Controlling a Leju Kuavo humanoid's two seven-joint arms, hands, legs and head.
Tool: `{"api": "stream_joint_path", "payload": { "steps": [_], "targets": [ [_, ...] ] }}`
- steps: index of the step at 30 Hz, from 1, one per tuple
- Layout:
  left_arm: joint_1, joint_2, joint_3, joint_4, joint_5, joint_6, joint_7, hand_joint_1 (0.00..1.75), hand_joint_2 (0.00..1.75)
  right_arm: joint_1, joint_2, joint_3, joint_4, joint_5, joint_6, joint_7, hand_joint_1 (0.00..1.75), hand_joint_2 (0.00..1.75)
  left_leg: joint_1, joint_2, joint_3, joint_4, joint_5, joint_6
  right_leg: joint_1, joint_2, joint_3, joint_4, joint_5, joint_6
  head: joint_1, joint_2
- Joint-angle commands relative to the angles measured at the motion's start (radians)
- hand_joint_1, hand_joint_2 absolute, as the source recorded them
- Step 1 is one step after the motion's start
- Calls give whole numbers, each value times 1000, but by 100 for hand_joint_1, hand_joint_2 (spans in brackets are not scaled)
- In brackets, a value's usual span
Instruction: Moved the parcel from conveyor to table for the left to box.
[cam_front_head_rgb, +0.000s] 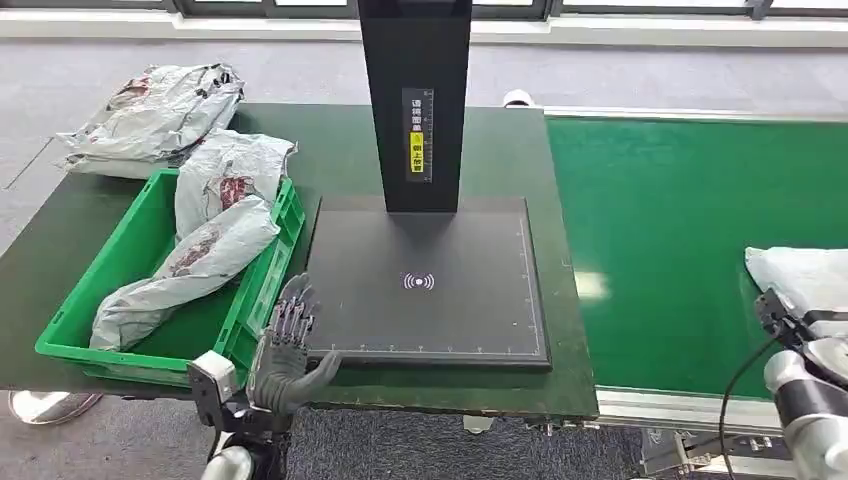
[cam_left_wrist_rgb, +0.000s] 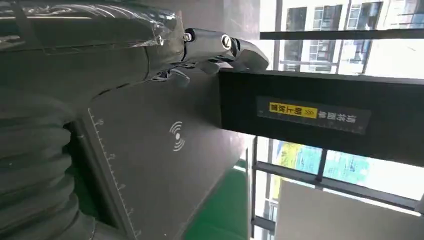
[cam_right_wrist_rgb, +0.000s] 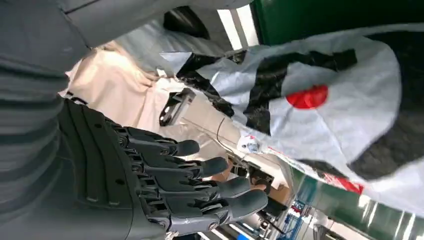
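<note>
A grey-white plastic parcel (cam_front_head_rgb: 802, 274) with black and red print lies on the green conveyor belt (cam_front_head_rgb: 680, 220) at the far right edge. In the right wrist view the parcel (cam_right_wrist_rgb: 330, 100) lies just beyond my right hand (cam_right_wrist_rgb: 175, 185), whose dark fingers are stretched out and hold nothing. My right wrist (cam_front_head_rgb: 795, 345) reaches in at the parcel's near side. My left hand (cam_front_head_rgb: 285, 335) hovers with fingers spread at the front left corner of the black scanner pad (cam_front_head_rgb: 430, 280), empty. In the left wrist view the left hand (cam_left_wrist_rgb: 210, 45) stretches over the pad (cam_left_wrist_rgb: 165, 165).
A green crate (cam_front_head_rgb: 70, 330) holding several parcels (cam_front_head_rgb: 200, 250) stands on the dark table, left of the pad. More parcels (cam_front_head_rgb: 150, 115) are piled at the table's back left. A black post (cam_front_head_rgb: 415, 100) rises behind the pad.
</note>
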Motion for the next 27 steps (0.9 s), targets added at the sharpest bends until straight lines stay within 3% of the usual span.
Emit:
{"api": "stream_joint_path", "payload": {
  "steps": [1,19,20,21,27],
  "targets": [
    [-6,13,65,108,0,-6,20,0,175,-24,2,37,79,25,60,38,0,175,0,3,3,-2,0,0,0,-1,3,-2,0,-1,0,0],
    [-45,7,108,198,48,-12,94,0,175,-41,1,43,80,85,114,58,0,175,0,4,3,-2,0,0,1,0,2,-2,0,-1,0,0],
    [-45,6,111,196,51,-9,96,0,175,-45,4,42,77,89,105,56,141,175,-1,4,3,-2,0,0,0,0,2,-1,0,-1,0,0],
    [-43,5,113,191,54,-6,97,0,175,-50,7,42,80,90,108,55,175,175,0,3,2,-1,0,0,1,0,1,-1,0,-1,0,0],
    [-36,0,119,178,58,0,107,0,175,-40,10,35,77,97,99,54,175,175,0,4,2,-1,0,0,0,0,1,-1,0,-1,0,0]
  ]
}}
